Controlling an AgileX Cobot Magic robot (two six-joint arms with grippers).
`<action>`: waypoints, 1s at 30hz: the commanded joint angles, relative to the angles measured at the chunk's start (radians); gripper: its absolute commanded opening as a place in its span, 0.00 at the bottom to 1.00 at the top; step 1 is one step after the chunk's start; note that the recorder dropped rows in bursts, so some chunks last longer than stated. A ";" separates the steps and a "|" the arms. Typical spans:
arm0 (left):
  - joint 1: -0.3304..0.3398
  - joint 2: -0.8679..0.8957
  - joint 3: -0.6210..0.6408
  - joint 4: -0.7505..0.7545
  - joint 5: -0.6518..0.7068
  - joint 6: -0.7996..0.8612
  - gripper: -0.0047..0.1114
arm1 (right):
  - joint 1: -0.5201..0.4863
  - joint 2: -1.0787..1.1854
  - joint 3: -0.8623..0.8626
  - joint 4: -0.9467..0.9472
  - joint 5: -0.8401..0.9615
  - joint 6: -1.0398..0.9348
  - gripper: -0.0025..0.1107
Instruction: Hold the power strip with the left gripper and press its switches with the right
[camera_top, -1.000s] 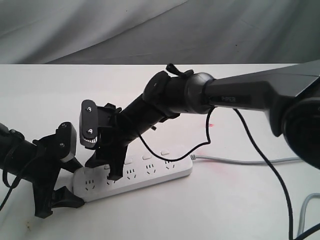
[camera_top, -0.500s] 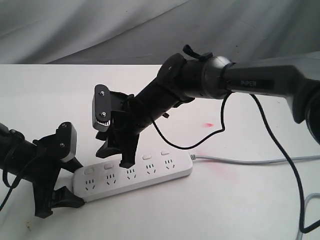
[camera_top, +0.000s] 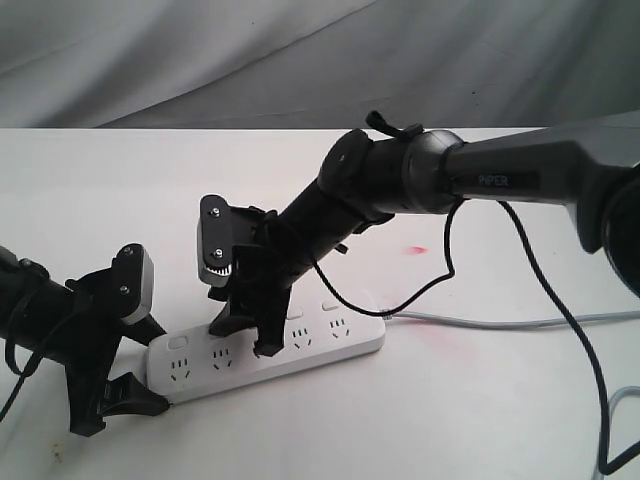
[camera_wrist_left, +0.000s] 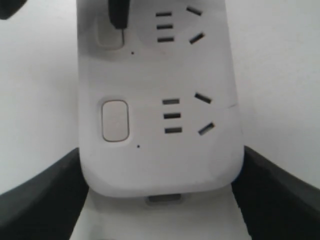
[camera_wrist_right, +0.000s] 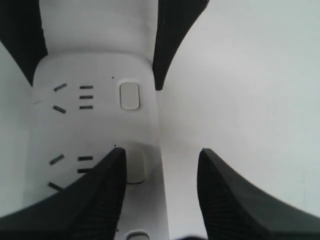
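The white power strip (camera_top: 310, 350) lies on the table with its grey cord (camera_top: 480, 322) running off to the right. My left gripper (camera_top: 125, 385) is shut on the strip's left end; in the left wrist view the black fingers (camera_wrist_left: 42, 200) press both sides of the strip (camera_wrist_left: 160, 165). My right gripper (camera_top: 246, 336) is open and tilted down onto the strip. One of its fingertips (camera_wrist_right: 116, 156) rests at the second switch (camera_wrist_right: 137, 169) from the held end, and the other fingertip (camera_wrist_right: 206, 155) hangs over bare table. The first switch (camera_wrist_left: 115, 120) is uncovered.
A black cable (camera_top: 400, 295) droops from the right arm over the strip's right end. A faint red mark (camera_top: 415, 248) shows on the white table (camera_top: 100, 190). Grey cloth (camera_top: 300, 60) hangs behind. A second grey cord (camera_top: 615, 420) lies at the far right.
The right gripper lifted off the strip, shifted along it toward the cord end and came back down. The left gripper and the strip stayed where they were.
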 joint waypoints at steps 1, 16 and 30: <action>-0.004 0.002 -0.008 -0.010 0.004 0.003 0.50 | -0.005 -0.003 0.016 0.005 -0.021 -0.014 0.40; -0.004 0.002 -0.008 -0.010 0.004 0.003 0.50 | -0.005 -0.017 0.016 0.055 -0.035 -0.015 0.40; -0.004 0.002 -0.008 -0.010 0.004 0.003 0.50 | -0.005 0.018 0.016 0.029 -0.035 -0.018 0.40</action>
